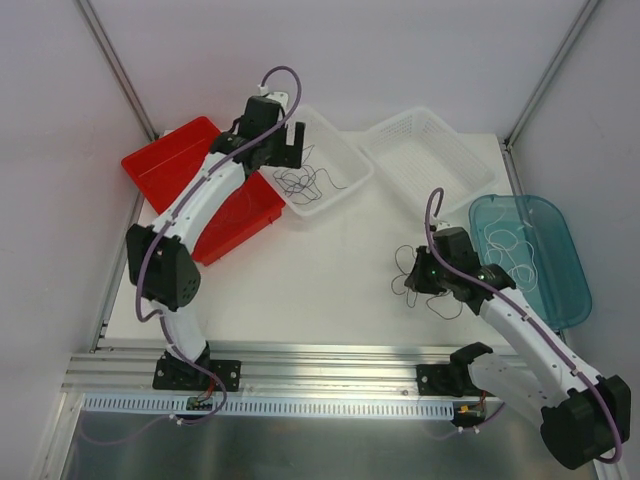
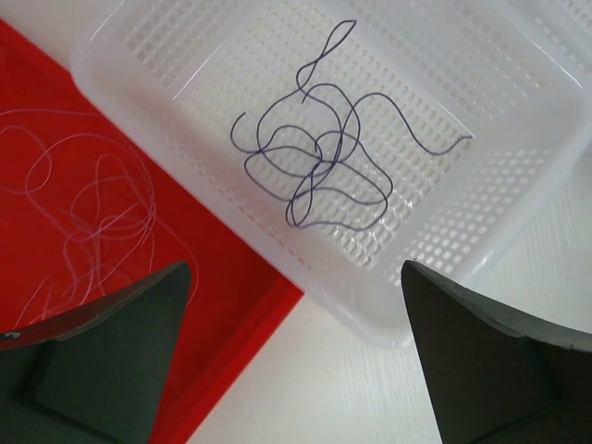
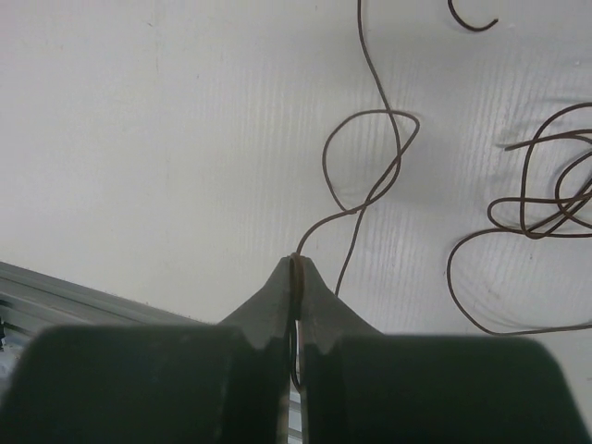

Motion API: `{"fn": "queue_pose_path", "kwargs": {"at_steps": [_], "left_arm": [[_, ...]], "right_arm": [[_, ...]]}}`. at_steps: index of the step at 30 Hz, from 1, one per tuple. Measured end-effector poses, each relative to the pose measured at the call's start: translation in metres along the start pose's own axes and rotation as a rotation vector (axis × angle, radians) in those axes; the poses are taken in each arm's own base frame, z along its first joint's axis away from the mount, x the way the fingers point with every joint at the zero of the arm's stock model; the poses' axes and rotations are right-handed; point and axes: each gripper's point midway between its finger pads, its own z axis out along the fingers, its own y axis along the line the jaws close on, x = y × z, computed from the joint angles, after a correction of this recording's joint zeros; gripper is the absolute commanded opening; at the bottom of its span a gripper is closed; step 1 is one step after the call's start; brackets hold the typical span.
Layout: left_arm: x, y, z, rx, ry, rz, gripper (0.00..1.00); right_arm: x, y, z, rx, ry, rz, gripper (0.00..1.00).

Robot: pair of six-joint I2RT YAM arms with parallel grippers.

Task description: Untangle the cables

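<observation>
Ahead of the left fingers (image 2: 102, 361), which are dark matt plastic, the basket (image 2: 518, 120) is milky white plastic mesh with a little shine. The purple cable (image 2: 319, 157) in it looks smooth. Above the left-hand finger the red tray (image 2: 222, 273) is glossy plastic. Beyond the right fingers (image 3: 268, 319) the bench (image 3: 139, 139) is white, matt and finely ribbed. The brown cable (image 3: 325, 157) pinched between them has a smooth, slightly shiny coat.

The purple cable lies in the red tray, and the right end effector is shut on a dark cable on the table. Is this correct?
Not entirely. The purple cable lies in the white basket, not in the red tray beside it; the left wrist view shows this. The rest is right: the right end effector is shut on a dark cable on the table.
</observation>
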Motion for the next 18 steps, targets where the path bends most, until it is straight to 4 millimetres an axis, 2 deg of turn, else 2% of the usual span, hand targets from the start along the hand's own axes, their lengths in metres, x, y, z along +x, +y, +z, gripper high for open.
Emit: {"fn": "queue_pose_path", "kwargs": {"at_steps": [4,7,9,12,15,18], "left_arm": [[0.0,0.011,-0.065,0.011,-0.075,-0.003,0.99],[0.013,0.021,-0.109,0.019,-0.126,-0.011,0.99],[0.034,0.027,-0.131,0.024,-0.133,-0.012,0.99],[0.073,0.031,-0.144,0.048,-0.116,-0.01,0.99],[0.128,0.032,-0.146,0.082,-0.038,0.0,0.99],[0.17,0.032,-0.148,0.109,0.002,0.002,0.99]], "right_arm": [[-0.018,0.007,-0.012,-0.002,-0.031,-0.02,0.01],[-0.038,0.015,-0.025,-0.003,-0.07,-0.041,0.01],[-0.052,0.019,-0.035,0.0,-0.094,-0.058,0.01],[-0.081,0.028,-0.054,0.017,-0.137,-0.091,0.01],[-0.113,0.039,-0.074,0.031,-0.183,-0.125,0.01],[-0.152,0.048,-0.096,0.06,-0.251,-0.168,0.01]]}}
